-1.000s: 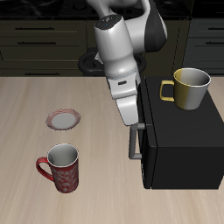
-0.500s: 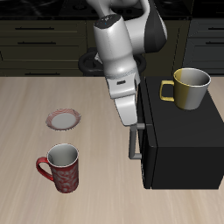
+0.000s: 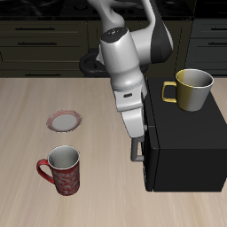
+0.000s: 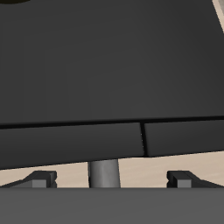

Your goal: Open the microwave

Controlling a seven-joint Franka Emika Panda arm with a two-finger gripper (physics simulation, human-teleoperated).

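Gripper [image 3: 136,135] low at microwave [image 3: 186,142] handle [image 3: 135,150]

On the table there is one microwave [image 3: 182,146], a large black box, and it has one grey bar handle [image 3: 135,151] on its door. There are two mugs: one yellow mug [image 3: 191,89] that stands on top of the microwave, and one red patterned mug [image 3: 62,170] that stands on the wooden table [image 3: 35,115], nearer the front edge. There is one small round plate [image 3: 65,120] with a reddish rim, farther back than the red mug. One robot arm [image 3: 129,53] is in view, and it carries one gripper [image 3: 137,135]. In the wrist view, two fingertips [image 4: 40,180] show, one on each side of the one handle bar.
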